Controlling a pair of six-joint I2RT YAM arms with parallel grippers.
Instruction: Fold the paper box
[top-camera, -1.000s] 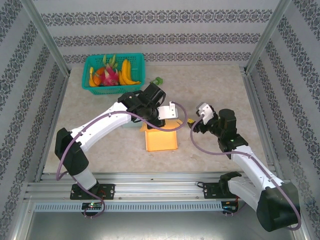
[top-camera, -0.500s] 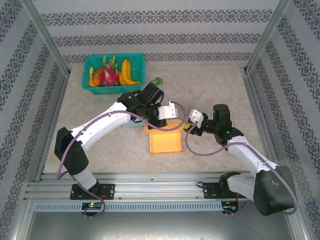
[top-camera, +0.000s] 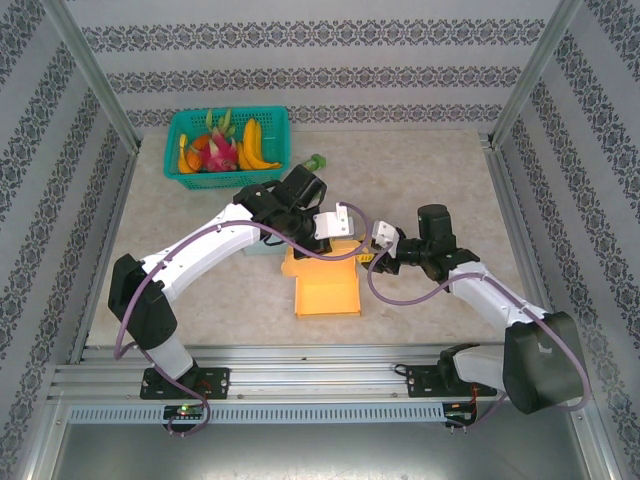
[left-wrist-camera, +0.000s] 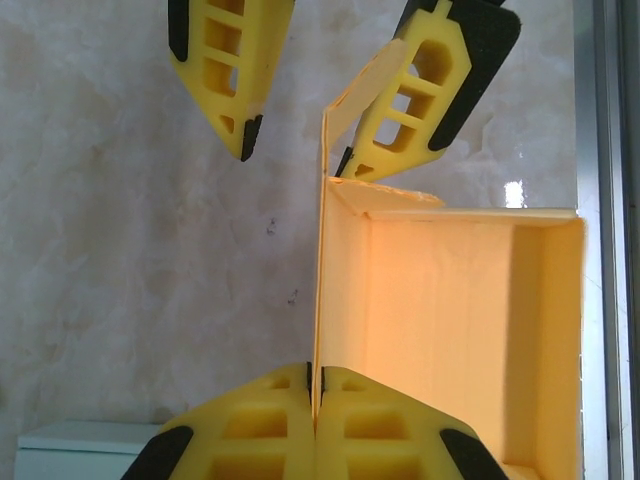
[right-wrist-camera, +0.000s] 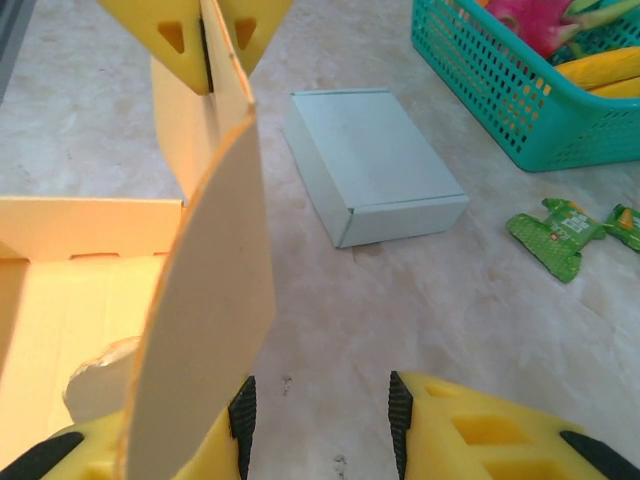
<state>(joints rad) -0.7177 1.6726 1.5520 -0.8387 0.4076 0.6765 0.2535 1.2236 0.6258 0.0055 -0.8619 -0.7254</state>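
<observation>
Change over the last second: the right arm has swung in from 3 o'clock, and the right gripper (top-camera: 373, 256) now sits at the 2 o'clock corner of the paper box (top-camera: 328, 290), where before it stood a little apart from it. The box has slid slightly toward 6 o'clock and turned a little. It lies near the table's centre, open side up, with one wall standing.

Reading: both arms are now on the box, so the fold looks ready to begin. One arm anchors and the other is placed to work the flap.

Left gripper (left-wrist-camera: 313, 385): clenched on the top edge of the upright wall, at the box's 12 o'clock side. The pads are pressed together with the card between them. The right wrist view agrees (right-wrist-camera: 205, 60).

Right gripper (right-wrist-camera: 320, 420): jaws partly open. The curved side flap (right-wrist-camera: 205, 320) crosses over one finger; the other finger is clear of it, over bare table. From the left wrist, its fingers straddle the wall's end (left-wrist-camera: 295, 150), and one touches the flap.

Risk: if the right gripper closes off-line, the flap could crease.

Also present: white carton (right-wrist-camera: 375, 165) beside the box, and a fruit basket (top-camera: 228, 148) at 11 o'clock.
</observation>
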